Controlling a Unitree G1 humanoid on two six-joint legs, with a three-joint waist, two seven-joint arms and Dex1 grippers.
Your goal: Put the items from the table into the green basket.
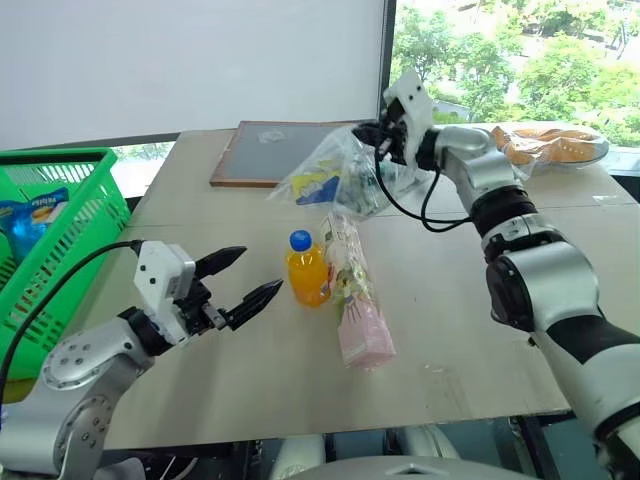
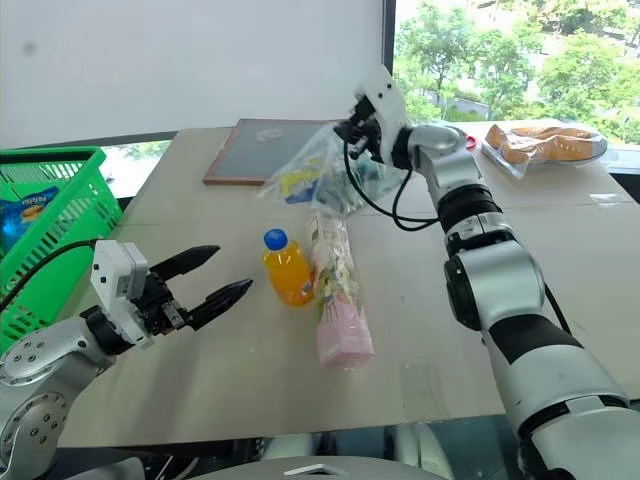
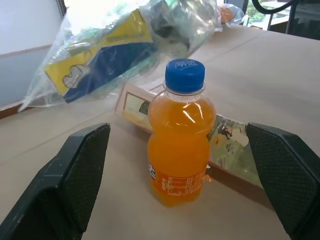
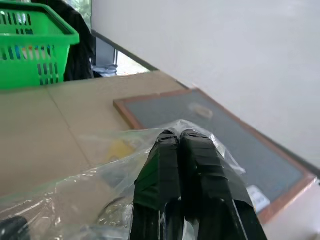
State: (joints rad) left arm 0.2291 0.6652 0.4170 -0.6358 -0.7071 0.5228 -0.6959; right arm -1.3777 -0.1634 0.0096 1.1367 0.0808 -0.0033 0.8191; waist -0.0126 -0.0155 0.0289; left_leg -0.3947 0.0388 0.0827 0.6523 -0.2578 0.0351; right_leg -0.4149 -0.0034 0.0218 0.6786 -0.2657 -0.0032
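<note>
My right gripper [image 1: 378, 140] is shut on the top of the crinkly clear bag [image 1: 330, 182] of yellow-blue packets, which hangs lifted above the far middle of the table [image 1: 450, 330]. The small orange bottle [image 1: 307, 268] with a blue cap stands upright at the table's middle, and the long pink-ended packet [image 1: 355, 300] lies right beside it. My left gripper [image 1: 247, 277] is open, level, a short way left of the bottle, which shows between its fingers [image 3: 80, 175] in the left wrist view. The green basket [image 1: 60, 215] stands at the left edge with a blue packet inside.
A framed grey board [image 1: 275, 150] lies flat at the table's far side, under the hanging bag. A clear bag of bread [image 1: 550, 143] sits at the far right. A black cable loops from my right wrist.
</note>
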